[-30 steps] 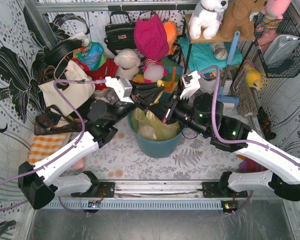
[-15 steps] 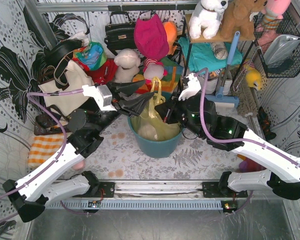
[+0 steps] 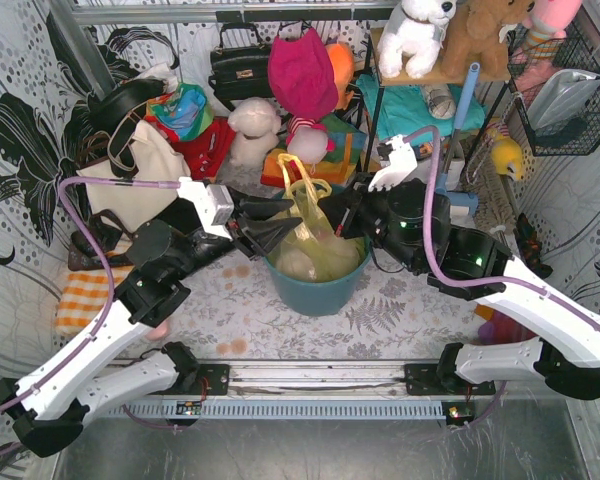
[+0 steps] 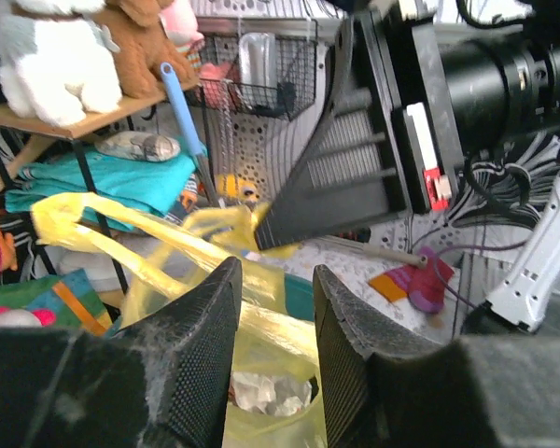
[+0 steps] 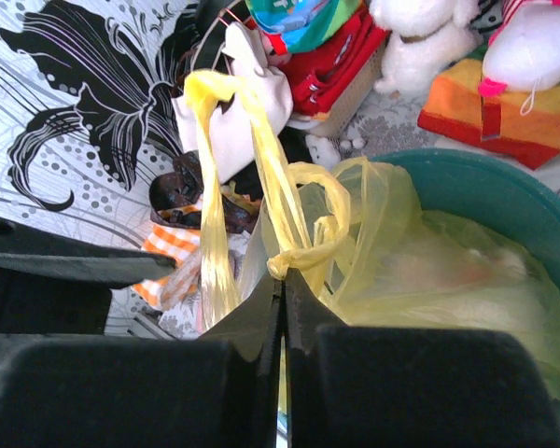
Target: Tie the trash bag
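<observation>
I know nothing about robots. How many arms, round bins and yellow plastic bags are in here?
2 white robot arms
1 round teal plastic bin
1 thin translucent yellow plastic trash bag
Total: 4

Count entry.

- Trash bag (image 3: 320, 245): one, yellow, translucent.
- Bin (image 3: 315, 295): one, teal, round.
- Arms: two, left arm (image 3: 100, 340) and right arm (image 3: 550, 310).
- Grippers: two, left gripper (image 4: 275, 271) and right gripper (image 5: 283, 280), two fingers each.
- Tote bag (image 3: 140, 185): one, cream.
- Handbag (image 3: 238, 68): one, black.
- Plush toys on the shelf (image 4: 93, 119): two certain, white plush (image 3: 417, 30) and brown plush (image 3: 485, 35). Those in the pile behind are too jumbled to count.
- Wire basket (image 3: 570, 110): one.
- Blue-handled brush (image 3: 462, 105): one.
- Checked cloth (image 3: 85, 295): one, orange and white.
</observation>
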### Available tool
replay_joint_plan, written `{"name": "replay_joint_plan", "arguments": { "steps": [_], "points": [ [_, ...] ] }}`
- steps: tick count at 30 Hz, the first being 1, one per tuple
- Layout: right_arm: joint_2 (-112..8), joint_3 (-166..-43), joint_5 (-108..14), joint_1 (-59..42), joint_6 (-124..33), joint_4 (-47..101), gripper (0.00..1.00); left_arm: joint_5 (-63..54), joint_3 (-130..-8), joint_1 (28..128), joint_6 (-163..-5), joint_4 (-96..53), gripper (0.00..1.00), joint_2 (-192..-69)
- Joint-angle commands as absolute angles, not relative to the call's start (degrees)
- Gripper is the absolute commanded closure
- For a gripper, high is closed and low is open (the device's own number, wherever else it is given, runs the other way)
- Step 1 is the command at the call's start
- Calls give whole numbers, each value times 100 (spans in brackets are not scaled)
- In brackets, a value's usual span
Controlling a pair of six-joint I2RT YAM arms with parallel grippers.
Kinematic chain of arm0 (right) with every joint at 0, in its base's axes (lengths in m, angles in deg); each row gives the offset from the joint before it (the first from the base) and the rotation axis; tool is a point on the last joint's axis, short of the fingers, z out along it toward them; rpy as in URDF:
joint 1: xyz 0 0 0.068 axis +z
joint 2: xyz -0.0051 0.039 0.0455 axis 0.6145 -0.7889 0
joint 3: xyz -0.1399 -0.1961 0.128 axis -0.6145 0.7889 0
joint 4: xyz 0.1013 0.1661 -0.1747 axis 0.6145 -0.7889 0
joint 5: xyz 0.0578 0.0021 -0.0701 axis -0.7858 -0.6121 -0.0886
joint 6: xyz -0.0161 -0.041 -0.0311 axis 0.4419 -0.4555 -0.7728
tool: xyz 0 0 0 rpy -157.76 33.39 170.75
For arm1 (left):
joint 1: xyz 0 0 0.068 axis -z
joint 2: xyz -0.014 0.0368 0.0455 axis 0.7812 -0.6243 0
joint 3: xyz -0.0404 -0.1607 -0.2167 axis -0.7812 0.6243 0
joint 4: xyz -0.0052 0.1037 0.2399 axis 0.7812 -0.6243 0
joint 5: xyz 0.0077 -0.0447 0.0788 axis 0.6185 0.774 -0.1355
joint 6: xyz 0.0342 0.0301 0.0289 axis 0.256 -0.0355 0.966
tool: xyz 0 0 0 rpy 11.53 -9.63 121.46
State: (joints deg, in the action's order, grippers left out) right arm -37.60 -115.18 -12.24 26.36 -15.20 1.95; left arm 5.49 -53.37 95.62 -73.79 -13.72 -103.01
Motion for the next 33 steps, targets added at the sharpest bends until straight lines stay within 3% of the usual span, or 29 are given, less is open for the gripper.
{"name": "replay_joint_plan", "arguments": {
  "steps": [1,8,12,33],
  "points": [
    [-3798,-11847,-1193,2633,-1715,211,100,1000,-5284,9554,-7559,-1714,57,-10236],
    [-3859,-11912,-1248,2633,-1720,198,100,941,-5167,9558,-7559,-1831,57,-10102],
    [-3866,-11918,-1259,2625,-1722,184,100,783,-5210,9558,-7560,-2052,51,-9925],
    [-3910,-11993,-1242,2631,-1707,130,100,802,-5489,9558,-7982,-2789,42,-9548]
  ]
}}
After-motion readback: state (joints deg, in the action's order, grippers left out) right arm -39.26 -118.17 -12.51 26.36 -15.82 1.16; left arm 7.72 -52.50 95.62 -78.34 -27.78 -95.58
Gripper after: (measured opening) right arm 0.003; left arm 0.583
